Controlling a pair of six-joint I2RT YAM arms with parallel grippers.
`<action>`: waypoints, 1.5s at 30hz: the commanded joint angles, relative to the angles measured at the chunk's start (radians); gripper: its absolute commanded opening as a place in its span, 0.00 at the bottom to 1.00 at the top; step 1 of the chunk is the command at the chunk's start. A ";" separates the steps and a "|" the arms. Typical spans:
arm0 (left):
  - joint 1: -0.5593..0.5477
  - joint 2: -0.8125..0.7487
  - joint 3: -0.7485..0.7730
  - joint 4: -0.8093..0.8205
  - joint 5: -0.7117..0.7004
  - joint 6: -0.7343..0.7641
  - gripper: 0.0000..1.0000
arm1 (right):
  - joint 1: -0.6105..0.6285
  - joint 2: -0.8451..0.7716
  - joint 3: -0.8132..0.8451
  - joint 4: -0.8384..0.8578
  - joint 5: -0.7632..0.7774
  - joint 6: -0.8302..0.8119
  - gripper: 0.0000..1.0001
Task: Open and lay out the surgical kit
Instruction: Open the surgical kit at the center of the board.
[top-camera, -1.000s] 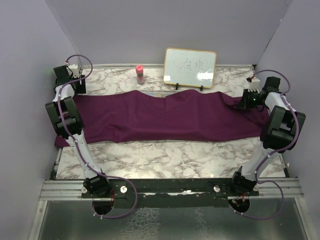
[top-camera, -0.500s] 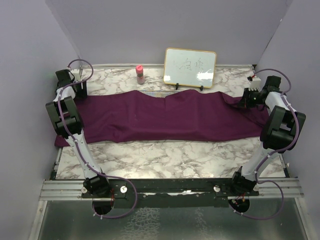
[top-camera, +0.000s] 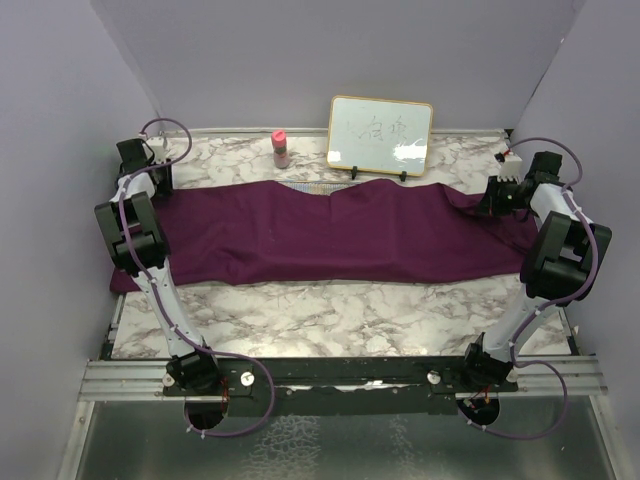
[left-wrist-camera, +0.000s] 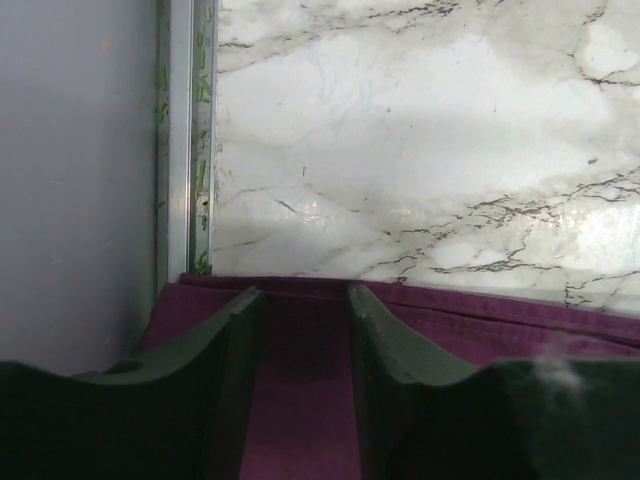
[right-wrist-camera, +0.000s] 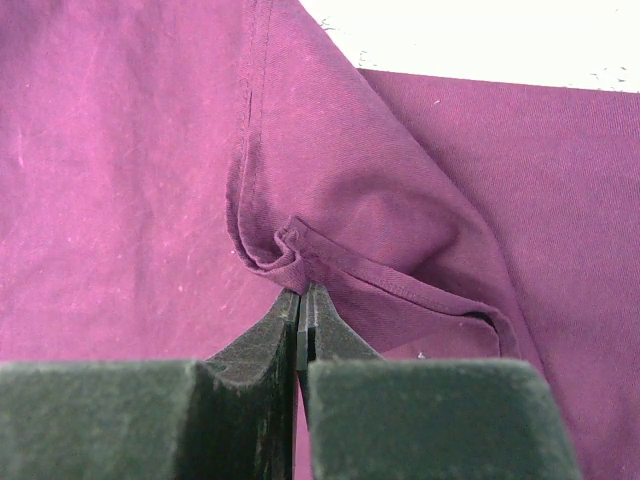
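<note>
Overhead, the purple wrap (top-camera: 330, 235) is lying across the desk (top-camera: 330, 310). Left wrist: the left gripper (left-wrist-camera: 305, 300) is straddling the hem (left-wrist-camera: 480, 300) beneath it, jaws parted, holding nothing. Right wrist: the right gripper (right-wrist-camera: 302, 300) is clamping a fold (right-wrist-camera: 290, 242) at its tips, likely to draw it open.

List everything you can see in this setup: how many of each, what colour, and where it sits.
cloth: one, dark purple, spread left to right across the middle of the table.
whiteboard: one, white with a light frame, standing at the back centre.
bottle: one, pink cap, at the back, just left of the whiteboard.
table: one, white marble pattern, under everything.
left pincer: one, black, open, over the cloth's far left edge.
right pincer: one, black, shut on a fold of the cloth at its right end.
</note>
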 joint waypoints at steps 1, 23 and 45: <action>0.001 0.041 -0.053 -0.030 0.012 -0.005 0.37 | -0.001 -0.006 0.007 0.014 -0.010 -0.010 0.01; -0.119 0.005 -0.127 -0.085 0.155 -0.008 0.00 | -0.001 -0.006 0.015 0.013 -0.012 0.003 0.01; -0.069 -0.146 -0.016 -0.067 0.116 -0.029 0.29 | -0.001 0.023 0.025 0.002 -0.025 0.001 0.01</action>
